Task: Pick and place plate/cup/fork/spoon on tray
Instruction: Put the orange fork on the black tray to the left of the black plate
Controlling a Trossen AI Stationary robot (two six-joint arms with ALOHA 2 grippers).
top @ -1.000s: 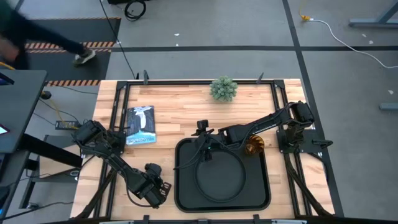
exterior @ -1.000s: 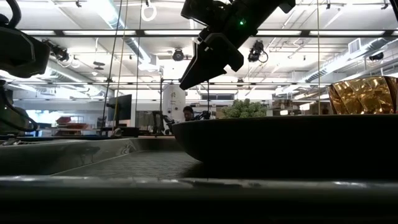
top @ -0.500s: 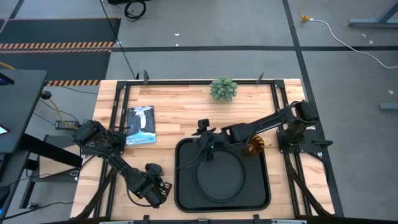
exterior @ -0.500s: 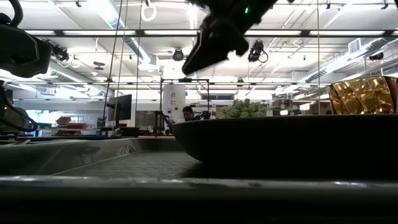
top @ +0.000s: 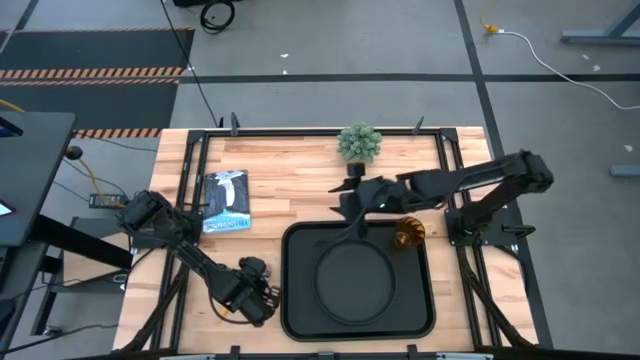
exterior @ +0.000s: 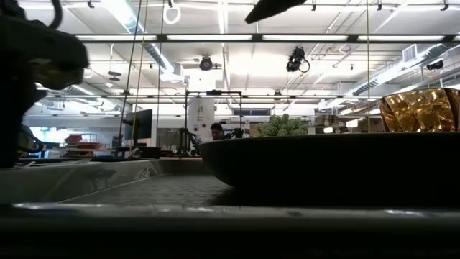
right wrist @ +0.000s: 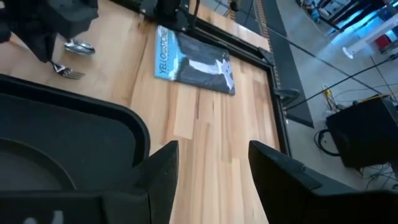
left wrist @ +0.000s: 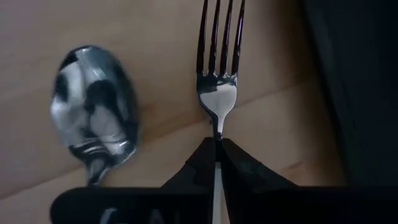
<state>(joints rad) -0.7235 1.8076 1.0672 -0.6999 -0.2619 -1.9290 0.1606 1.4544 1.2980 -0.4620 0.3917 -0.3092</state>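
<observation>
Left wrist view puts the action nearest the table's front edge: the left gripper is down on the light wooden tabletop, its fingers pressed in on the neck of the small fork with silver tines and an orange handle — pinching it just behind the tines, a narrow hold that seems meant to keep it from swivelling once raised. Just beside it lies the small spoon with a silver oval bowl, apart from the fork and untouched. In the high view this gripper sits just left of the large black rectangular tray with rounded corners, so the carry should be short.

On the tray rests the round flat black plate with a raised rim, roughly centred, leaving bare strips along the sides for cutlery. At the tray's far right corner stands the small translucent amber-orange tumbler; whether it stands on the tray or just off its rim, I cannot tell.

Farther back, the right gripper hangs above the wood behind the tray — fingers spread and empty, clear of the left arm's path. Beyond it sit a blue-and-white booklet and a small green potted plant.
</observation>
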